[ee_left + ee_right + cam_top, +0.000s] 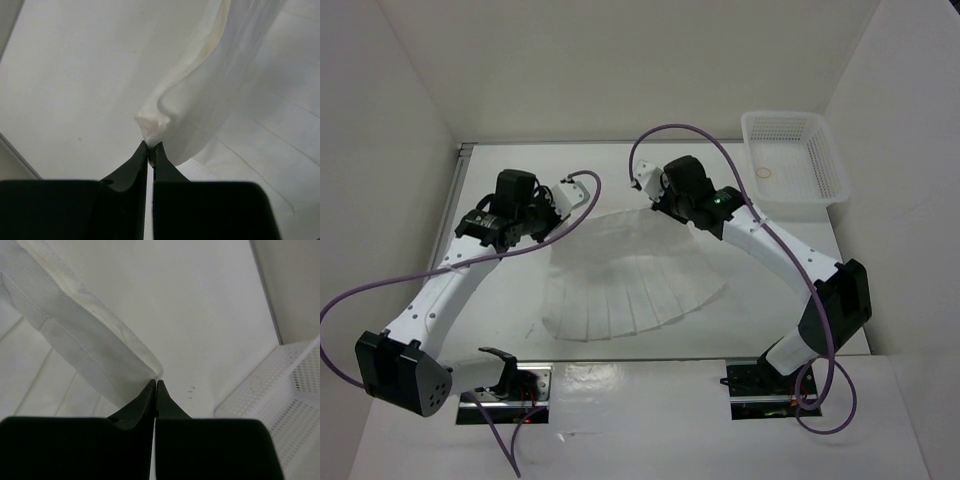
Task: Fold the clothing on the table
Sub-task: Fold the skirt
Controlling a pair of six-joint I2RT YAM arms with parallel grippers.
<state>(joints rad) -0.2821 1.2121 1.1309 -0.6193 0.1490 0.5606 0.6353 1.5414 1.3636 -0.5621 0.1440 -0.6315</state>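
Over the table (pixel 620 180) — left pincer (pixel 151 146) and right pincer (pixel 156 382) each clenched on a corner of the clothing (pixel 640 290).

Table (pixel 610 175) with clothing (pixel 640 285), basket (pixel 798 194)

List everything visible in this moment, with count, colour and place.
clothing: one, white, pleated, spread fan-shaped at mid-table, its far edge lifted at two points
table: one, matte white, under everything
basket: one, white plastic mesh, far right corner of the table
ring-shaped item: one, pale orange, inside the basket; too small to identify
walls: white, around the table
cables: two, purple, looping along the arms
arms: two, white and black, bases at the near edge
left gripper: one, black, shut on the clothing's far-left corner
right gripper: one, black, shut on the clothing's far-right hem, near the basket
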